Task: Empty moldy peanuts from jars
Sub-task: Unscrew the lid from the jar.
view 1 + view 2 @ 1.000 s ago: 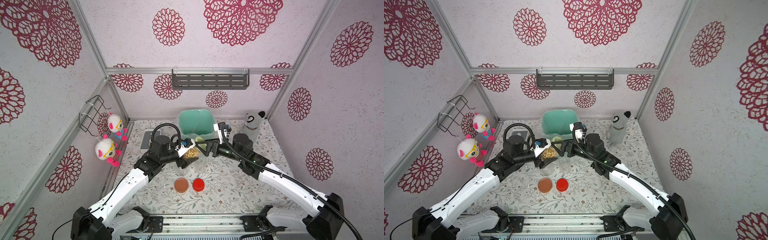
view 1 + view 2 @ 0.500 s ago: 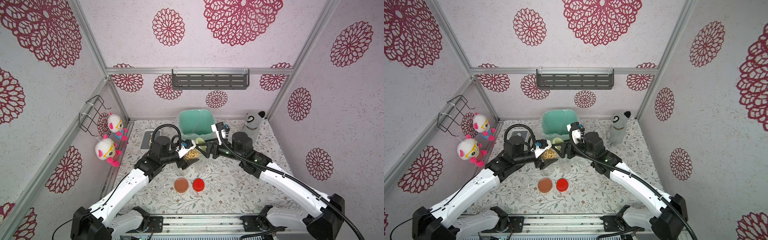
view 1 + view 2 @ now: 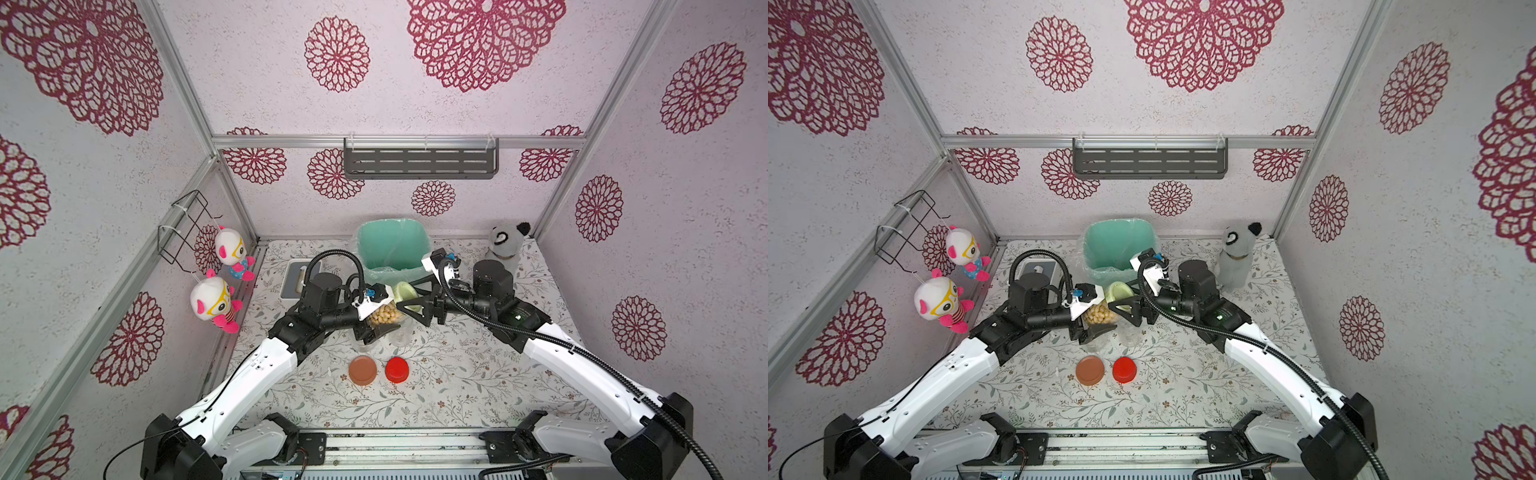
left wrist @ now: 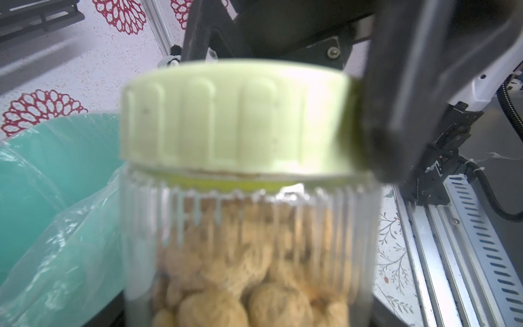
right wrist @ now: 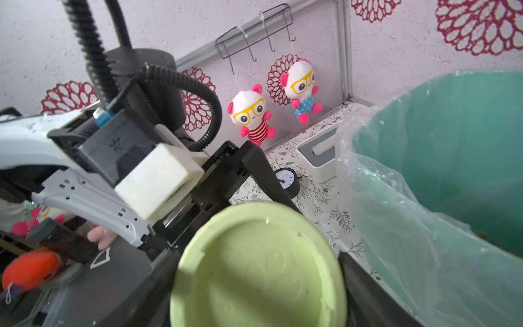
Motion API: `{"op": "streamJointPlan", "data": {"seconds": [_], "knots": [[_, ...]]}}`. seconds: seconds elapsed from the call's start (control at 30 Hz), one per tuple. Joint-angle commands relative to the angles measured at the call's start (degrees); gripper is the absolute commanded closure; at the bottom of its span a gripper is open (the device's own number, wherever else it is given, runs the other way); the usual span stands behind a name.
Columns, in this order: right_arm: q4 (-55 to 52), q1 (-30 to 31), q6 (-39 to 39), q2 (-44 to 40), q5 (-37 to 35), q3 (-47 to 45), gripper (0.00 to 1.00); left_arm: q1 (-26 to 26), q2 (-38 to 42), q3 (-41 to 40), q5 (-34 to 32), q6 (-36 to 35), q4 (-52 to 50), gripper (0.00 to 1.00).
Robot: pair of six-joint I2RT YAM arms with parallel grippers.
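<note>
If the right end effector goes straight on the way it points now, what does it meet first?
The pale green lid on the jar of peanuts; it sits between the fingers of the right end effector, which seem to touch it.

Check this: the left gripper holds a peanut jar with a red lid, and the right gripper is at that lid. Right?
The lid is pale green, not red; the left wrist view shows it. The left gripper holds the peanut jar, right gripper at that lid.
</note>
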State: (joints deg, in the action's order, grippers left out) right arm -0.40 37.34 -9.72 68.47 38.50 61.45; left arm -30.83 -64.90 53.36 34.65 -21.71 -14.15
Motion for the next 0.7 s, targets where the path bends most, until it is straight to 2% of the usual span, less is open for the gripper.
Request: {"op": "streamJointPlan", "data": {"seconds": [0.0, 0.07, 0.1, 0.17, 0.2, 0.43, 0.53, 0.67], "knots": [[-3.4, -2.0, 12.4, -0.3, 3.0, 0.3, 0.38, 0.9, 0.9, 3.5, 1.4, 1.3, 0.7, 1.00], [-4.5, -2.3, 13.7, 0.0, 2.6, 0.7, 0.31, 0.9, 0.8, 3.5, 1.9, 0.8, 0.0, 1.00], [-4.6, -2.4, 13.7, 0.2, 1.9, 0.9, 0.24, 0.9, 0.8, 3.7, 1.8, 0.6, -0.5, 1.00], [-4.3, -2.4, 13.0, 0.5, 1.2, 1.8, 0.03, 0.8, 0.7, 3.9, 1.5, 0.4, -0.6, 1.00], [-3.5, -2.4, 11.6, 0.6, 1.1, 2.3, 0.01, 0.8, 0.9, 3.9, 1.4, 0.3, -0.5, 1.00], [3.3, -2.4, 3.6, 0.0, 3.2, 2.1, 0.01, 0.9, 0.6, 3.3, 0.6, 0.8, 1.3, 1.00], [5.5, -2.4, 1.9, -1.5, 3.0, 0.8, 0.01, 0.8, 0.9, 2.4, -0.7, 1.0, 2.9, 1.00], [9.9, -2.3, -4.1, -3.0, 0.6, -1.3, 0.01, 0.8, 1.4, 1.6, -4.2, 1.5, 5.4, 1.00]]}}
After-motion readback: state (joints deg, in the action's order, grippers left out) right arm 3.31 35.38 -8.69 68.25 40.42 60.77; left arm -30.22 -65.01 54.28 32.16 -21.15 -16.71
